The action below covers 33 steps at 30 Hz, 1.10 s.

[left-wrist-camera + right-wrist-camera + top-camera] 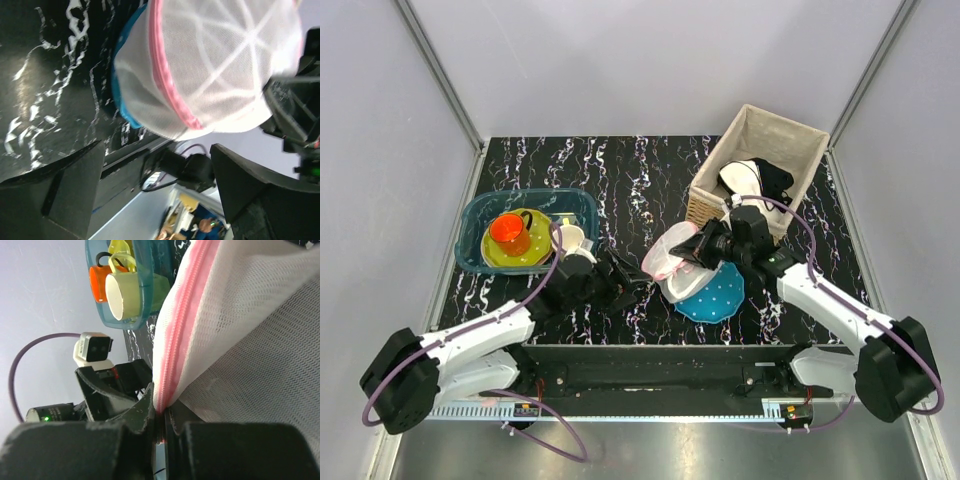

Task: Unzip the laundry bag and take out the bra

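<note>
A black marbled table holds a wicker basket at the far right and a blue tub of cups at the left. Between the arms, the white mesh laundry bag is held on edge over a blue dotted plate. The right gripper pinches the bag's pink zipper rim. The left gripper is spread wide, near the bag but not touching it. The bra cannot be made out through the mesh. The thin pinch may slip and drop the bag. The left fingers may snag mesh, because the zipper pull is not visible.
</note>
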Tool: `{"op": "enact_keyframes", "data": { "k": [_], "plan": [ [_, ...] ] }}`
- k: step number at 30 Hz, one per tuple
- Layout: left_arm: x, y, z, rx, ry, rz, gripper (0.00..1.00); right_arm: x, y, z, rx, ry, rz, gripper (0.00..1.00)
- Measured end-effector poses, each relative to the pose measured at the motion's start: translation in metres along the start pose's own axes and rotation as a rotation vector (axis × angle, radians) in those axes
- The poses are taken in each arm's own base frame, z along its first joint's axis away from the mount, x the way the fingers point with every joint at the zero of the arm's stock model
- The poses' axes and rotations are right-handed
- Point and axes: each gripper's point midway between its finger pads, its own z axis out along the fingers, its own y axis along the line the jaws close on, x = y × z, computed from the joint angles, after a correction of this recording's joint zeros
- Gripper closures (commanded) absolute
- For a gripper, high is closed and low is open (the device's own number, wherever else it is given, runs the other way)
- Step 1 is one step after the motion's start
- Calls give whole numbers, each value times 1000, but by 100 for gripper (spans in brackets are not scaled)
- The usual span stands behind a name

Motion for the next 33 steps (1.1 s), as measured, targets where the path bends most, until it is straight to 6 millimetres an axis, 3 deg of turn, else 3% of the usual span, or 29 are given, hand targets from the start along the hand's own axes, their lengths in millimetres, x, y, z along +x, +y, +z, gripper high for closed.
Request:
{"op": "enact_keyframes", "data": {
  "k": [8,14,18,20,21,22,24,33],
  "plan": [
    [-17,-41,15,181,-68,-136,19,1,7,-17,-33,-33,-17,100],
    [-21,-47,34,205,-64,-199,25,5,-6,-16,2,-27,-4,100],
    [-23,-52,46,193,-58,-208,35,1,-5,-19,4,-52,-6,100],
    [-23,-53,50,187,-54,-212,29,-1,-3,-21,-2,-69,-10,100],
    [-23,-54,50,190,-54,-212,24,-1,-3,-23,-4,-73,-12,100],
    [-23,-55,50,194,-54,-213,13,-1,-3,-24,-1,-76,-11,100],
    [-23,-59,50,203,-53,-211,6,-1,-5,-25,6,-79,-9,100],
    [-14,-66,44,213,-44,-202,4,0,-8,-24,17,-76,-5,100]
  ]
}}
